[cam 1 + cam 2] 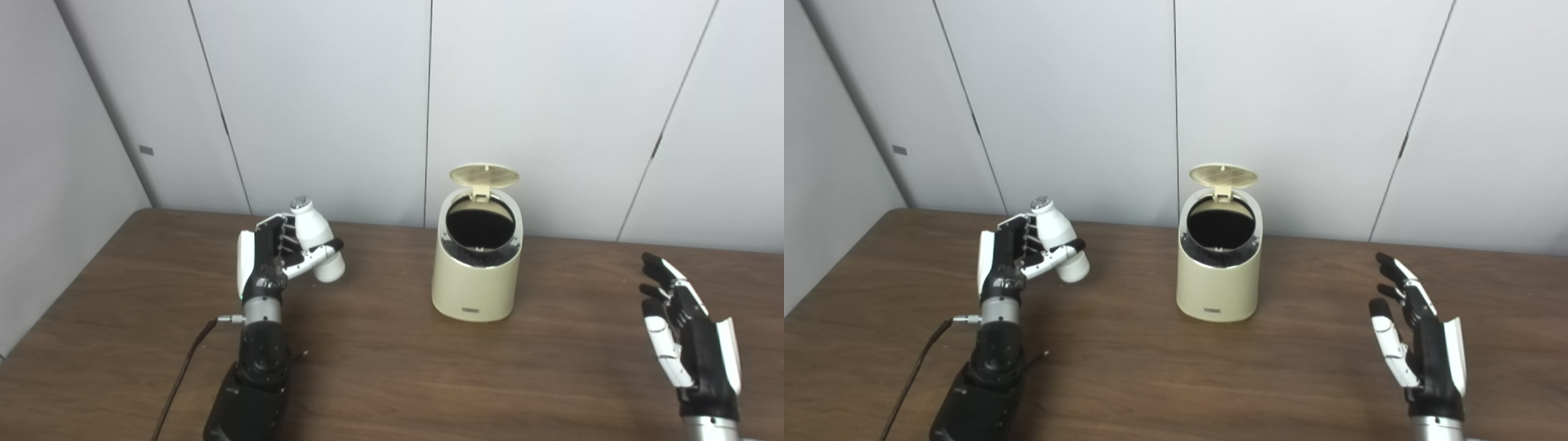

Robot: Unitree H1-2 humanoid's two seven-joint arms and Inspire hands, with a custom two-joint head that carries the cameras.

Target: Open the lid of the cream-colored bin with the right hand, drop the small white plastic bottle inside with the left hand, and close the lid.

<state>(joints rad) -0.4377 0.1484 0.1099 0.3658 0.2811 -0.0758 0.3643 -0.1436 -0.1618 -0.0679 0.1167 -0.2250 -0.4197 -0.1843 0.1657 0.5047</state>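
lid (484, 176) is up, bin (476, 288) mid-desk. left hand (269, 257) grips bottle (317, 240), tilted, raised left of the bin, well apart. right hand (689, 334) open, empty, near right. risks: bottle clips the rim and tips the bin, or knocks the lid shut.

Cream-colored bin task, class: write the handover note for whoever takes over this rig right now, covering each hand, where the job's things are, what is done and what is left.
Left hand: shut on the small white plastic bottle, held tilted above the brown wooden table, left of the bin and apart from it.
Right hand: open, empty, off to the bin's right.
Cream-colored bin: upright mid-table, its round lid standing open.
Done: lid opened, bottle picked up.
Left: carry bottle over the opening, drop it in, close the lid.
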